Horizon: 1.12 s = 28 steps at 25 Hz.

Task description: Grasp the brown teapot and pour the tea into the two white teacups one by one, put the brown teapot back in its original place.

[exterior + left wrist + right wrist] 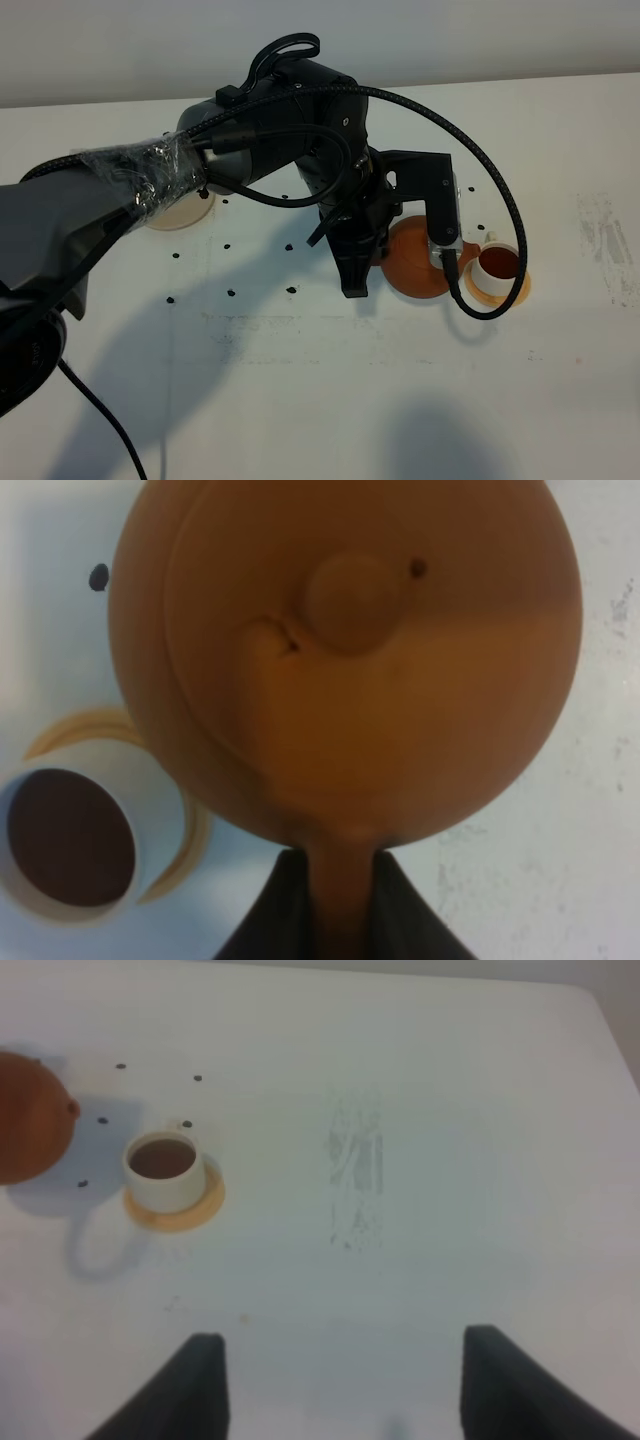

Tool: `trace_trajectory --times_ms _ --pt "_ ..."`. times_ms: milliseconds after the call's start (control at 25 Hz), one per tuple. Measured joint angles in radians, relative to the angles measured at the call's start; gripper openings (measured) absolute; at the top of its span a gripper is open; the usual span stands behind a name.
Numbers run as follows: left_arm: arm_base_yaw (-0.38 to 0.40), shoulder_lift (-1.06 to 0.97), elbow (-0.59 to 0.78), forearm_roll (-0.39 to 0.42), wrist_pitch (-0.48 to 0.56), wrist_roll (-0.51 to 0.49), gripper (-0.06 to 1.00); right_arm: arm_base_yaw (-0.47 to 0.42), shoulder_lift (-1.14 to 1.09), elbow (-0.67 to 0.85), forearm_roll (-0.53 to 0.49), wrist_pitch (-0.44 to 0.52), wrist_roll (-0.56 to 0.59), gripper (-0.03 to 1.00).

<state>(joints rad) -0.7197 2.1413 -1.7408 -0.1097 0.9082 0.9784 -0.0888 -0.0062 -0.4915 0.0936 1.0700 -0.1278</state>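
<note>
A white table [330,390] fills the view, with a pale wall [450,35] behind its far edge. Small dark specks [230,293] lie scattered across the middle of the tabletop. A patch of faint grey scuffs [603,235] marks the surface near its right side.

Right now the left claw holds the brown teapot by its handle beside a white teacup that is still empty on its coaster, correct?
Not quite. The white teacup is not empty: the right wrist view shows dark tea in it. The rest stands: the left claw holds the brown teapot by its handle, beside that cup on its coaster.
</note>
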Motion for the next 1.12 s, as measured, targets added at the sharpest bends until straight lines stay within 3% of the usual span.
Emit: trace_trajectory --times_ms 520,1120 --pt "0.000 -0.044 0.168 -0.005 -0.190 0.020 0.10 0.000 0.000 0.000 0.000 0.000 0.000 0.51" --pt "0.000 0.011 0.176 -0.042 -0.224 0.021 0.10 0.000 0.000 0.000 0.000 0.000 0.000 0.51"
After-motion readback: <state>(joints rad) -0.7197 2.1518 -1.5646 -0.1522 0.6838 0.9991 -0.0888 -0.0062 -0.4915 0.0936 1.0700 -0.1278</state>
